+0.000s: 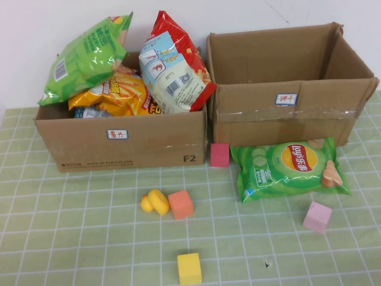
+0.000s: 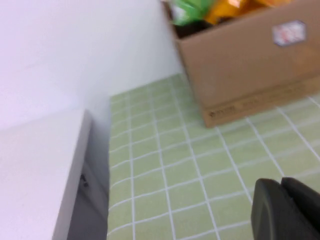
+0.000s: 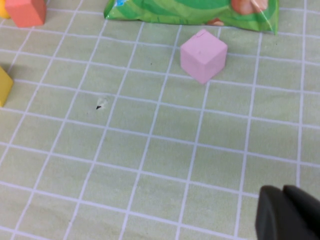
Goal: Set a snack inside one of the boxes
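Right wrist view has the right gripper point(image 3: 283, 193) well above the mat near a pink cube point(image 3: 203, 55), jaws pressed together on nothing. The left gripper point(image 2: 281, 184) hangs the same way short of the left box point(image 2: 250, 70); neither arm shows from above. Farther off, the snack point(image 1: 113, 93) lies on the mat in front of the right box, in plain view. It looks light, crinkly and slippery, so a crimped end would grip best.
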Controlling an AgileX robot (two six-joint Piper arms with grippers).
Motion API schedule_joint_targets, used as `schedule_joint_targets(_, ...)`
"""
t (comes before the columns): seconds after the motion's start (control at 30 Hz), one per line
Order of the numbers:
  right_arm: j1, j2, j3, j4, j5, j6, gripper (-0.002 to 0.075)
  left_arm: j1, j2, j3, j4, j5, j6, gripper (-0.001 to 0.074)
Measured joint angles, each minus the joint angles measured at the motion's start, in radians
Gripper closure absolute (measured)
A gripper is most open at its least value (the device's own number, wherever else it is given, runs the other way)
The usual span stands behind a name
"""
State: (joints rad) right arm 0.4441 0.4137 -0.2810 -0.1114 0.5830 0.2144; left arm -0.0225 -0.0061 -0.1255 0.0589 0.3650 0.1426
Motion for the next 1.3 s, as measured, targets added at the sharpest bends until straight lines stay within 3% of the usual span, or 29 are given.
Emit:
schedule_joint_targets(0.17,0.0,0.0,0.0,0.0,0.0,0.0,0.0725,0.0,-0.006,0.138,0.08,-0.056,-0.177,0.0736)
schedule_joint_targets(0.57,0.0,0.0,0.0,0.0,0.0,0.0,0.0726,0.0,-0.006,0.141,-0.059,-0.032,-0.069,0.0736)
schedule_joint_targets(0.87,0.0,0.0,0.0,0.001,0.0,0.0,0.0726,0.0,-0.006,0.141,-0.066,-0.031,-0.186,0.0736)
schedule_joint_targets(1.3,0.0,0.0,0.0,0.001,0.0,0.0,0.0726,0.0,-0.006,0.141,-0.09,-0.03,-0.191,0.0736)
